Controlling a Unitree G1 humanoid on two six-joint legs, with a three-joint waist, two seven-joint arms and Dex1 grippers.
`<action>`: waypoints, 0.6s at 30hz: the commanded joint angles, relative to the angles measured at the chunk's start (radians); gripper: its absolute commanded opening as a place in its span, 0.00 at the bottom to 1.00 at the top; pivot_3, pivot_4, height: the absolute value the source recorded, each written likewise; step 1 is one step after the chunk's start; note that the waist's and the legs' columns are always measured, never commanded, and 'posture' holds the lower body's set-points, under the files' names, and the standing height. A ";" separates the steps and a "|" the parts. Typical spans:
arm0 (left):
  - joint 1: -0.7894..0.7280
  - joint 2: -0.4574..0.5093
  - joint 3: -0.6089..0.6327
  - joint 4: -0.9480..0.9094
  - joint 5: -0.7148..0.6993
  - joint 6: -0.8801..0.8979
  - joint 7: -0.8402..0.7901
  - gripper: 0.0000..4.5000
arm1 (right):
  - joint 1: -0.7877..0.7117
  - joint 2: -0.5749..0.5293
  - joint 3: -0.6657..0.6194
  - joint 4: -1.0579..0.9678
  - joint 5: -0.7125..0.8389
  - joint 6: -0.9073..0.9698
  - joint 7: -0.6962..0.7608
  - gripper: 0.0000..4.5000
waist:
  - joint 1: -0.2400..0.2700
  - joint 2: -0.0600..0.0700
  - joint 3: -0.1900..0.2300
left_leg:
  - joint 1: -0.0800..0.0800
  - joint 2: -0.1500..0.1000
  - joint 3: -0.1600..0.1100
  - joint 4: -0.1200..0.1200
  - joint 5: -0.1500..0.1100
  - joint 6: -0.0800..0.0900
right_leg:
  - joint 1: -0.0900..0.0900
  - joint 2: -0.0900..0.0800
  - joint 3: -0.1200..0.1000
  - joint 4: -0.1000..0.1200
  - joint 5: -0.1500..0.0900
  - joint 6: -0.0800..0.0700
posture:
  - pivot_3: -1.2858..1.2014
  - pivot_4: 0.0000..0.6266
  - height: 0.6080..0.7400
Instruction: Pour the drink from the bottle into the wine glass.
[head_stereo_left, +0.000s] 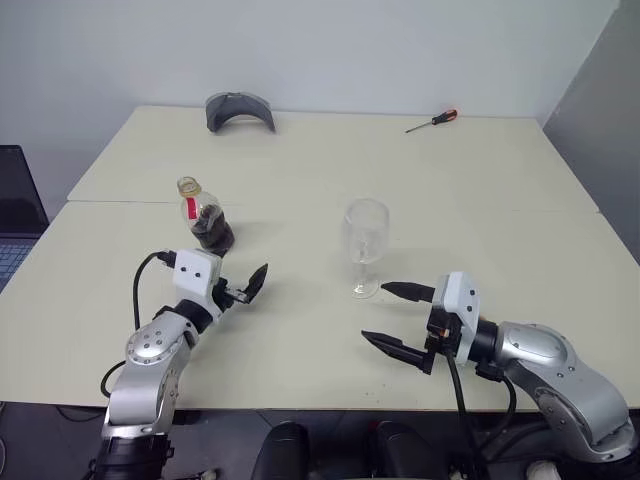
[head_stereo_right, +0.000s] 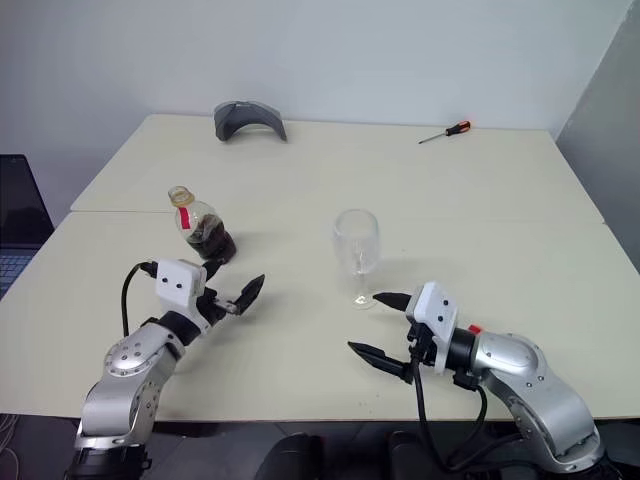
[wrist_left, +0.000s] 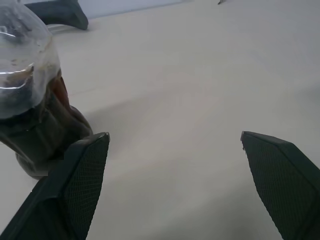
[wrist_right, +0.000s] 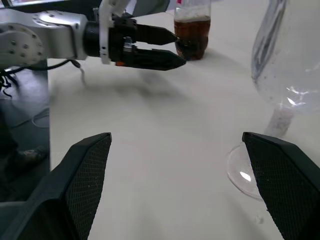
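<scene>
The step in hand looks like the approach to the bottle (head_stereo_left: 205, 220); to do it well, the left gripper (head_stereo_left: 240, 288), whose 2 fingers are spread wide with nothing between them, should slide further toward the bottle until the round lower body sits squarely between both pads, then close low on the belly rather than on the narrow neck, so the bottle stays upright; one finger (wrist_left: 80, 175) is already just beside the bottle's base, the other well off to the right, away from it; the right gripper (head_stereo_right: 385, 330) is likewise wide open and empty, near the wine glass (head_stereo_left: 366, 245), and could steady the stem; the bottle stands upright on the table (head_stereo_left: 470, 190), to the left of the glass and well apart from it; it is small, squat and clear, with a red neck label and a dark brown drink (head_stereo_right: 212, 242) filling only its lower part; the glass looks empty.
</scene>
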 joint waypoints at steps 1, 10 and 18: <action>-0.046 -0.009 0.030 0.031 0.014 -0.048 0.034 1.00 | -0.003 -0.009 -0.032 -0.043 0.031 -0.012 0.003 0.99 | 0.000 0.000 0.000 | 0.000 0.000 0.000 0.000 0.000 0.000 | 0.000 0.000 0.000 0.000 0.000 0.000 | 0.52 0.24 1.00; -0.037 -0.065 0.014 -0.029 0.036 -0.046 0.132 1.00 | -0.002 -0.057 -0.062 -0.029 0.077 0.004 0.030 0.99 | 0.001 0.000 0.000 | 0.000 0.000 0.000 0.000 0.000 0.000 | 0.000 0.000 0.000 0.000 0.000 0.000 | 0.52 0.24 1.00; 0.027 -0.130 0.036 -0.166 0.097 -0.007 0.275 1.00 | -0.040 -0.059 -0.093 -0.023 0.138 0.031 0.018 0.99 | 0.001 0.000 0.000 | 0.000 0.000 0.000 0.000 0.000 0.000 | 0.000 0.000 0.000 0.001 0.000 0.000 | 0.52 0.24 1.00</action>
